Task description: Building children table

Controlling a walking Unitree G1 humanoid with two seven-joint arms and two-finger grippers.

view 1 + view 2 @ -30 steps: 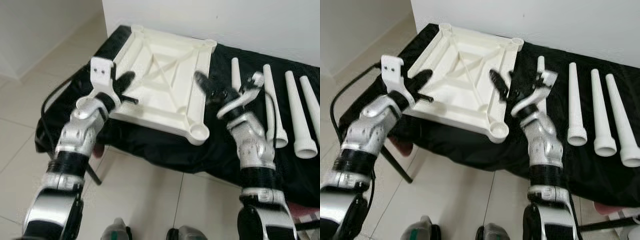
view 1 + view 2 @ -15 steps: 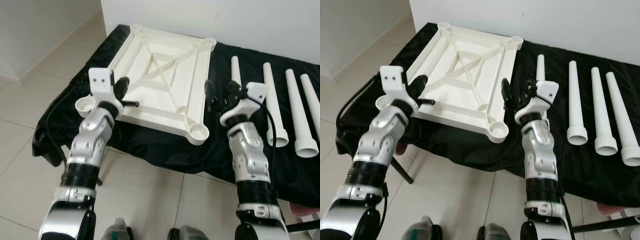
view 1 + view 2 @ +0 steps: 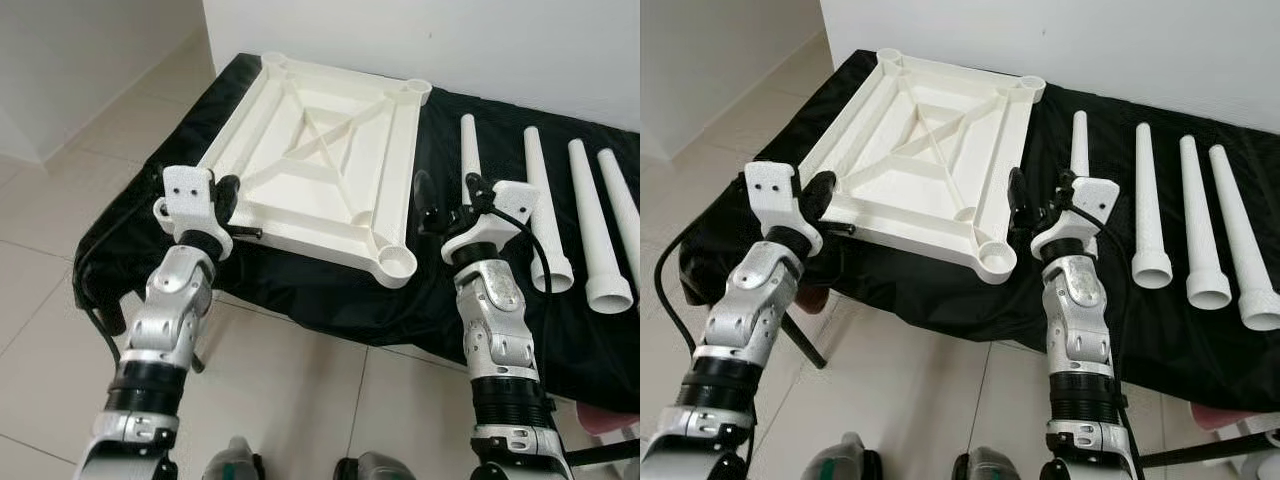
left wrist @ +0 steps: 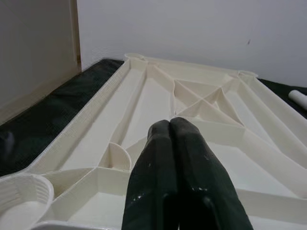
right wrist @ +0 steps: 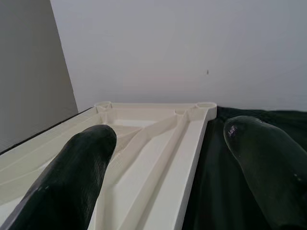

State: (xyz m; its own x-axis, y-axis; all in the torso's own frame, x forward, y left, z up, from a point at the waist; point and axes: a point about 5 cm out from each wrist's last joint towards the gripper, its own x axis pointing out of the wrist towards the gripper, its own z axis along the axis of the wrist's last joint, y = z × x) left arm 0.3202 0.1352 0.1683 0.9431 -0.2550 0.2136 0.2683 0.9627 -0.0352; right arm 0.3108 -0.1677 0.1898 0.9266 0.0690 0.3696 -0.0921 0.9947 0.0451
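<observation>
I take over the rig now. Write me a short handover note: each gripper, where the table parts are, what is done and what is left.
Left gripper: shut, empty, at the near left corner of the tabletop.
Right gripper: open, empty, beside the tabletop's right edge.
Tabletop lies underside up on the black cloth.
Four legs lie in a row to its right.
Done: parts laid out.
Left: fit all four legs into the corner sockets.

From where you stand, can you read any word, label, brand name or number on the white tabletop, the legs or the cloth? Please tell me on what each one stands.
None: no readable text in any view.
Upturned tabletop: bare white ribs, no lettering.
Four table legs: plain white.
Black cloth: unmarked.
Left end effector: only pale scuffs on its shut fingers, no characters.
</observation>
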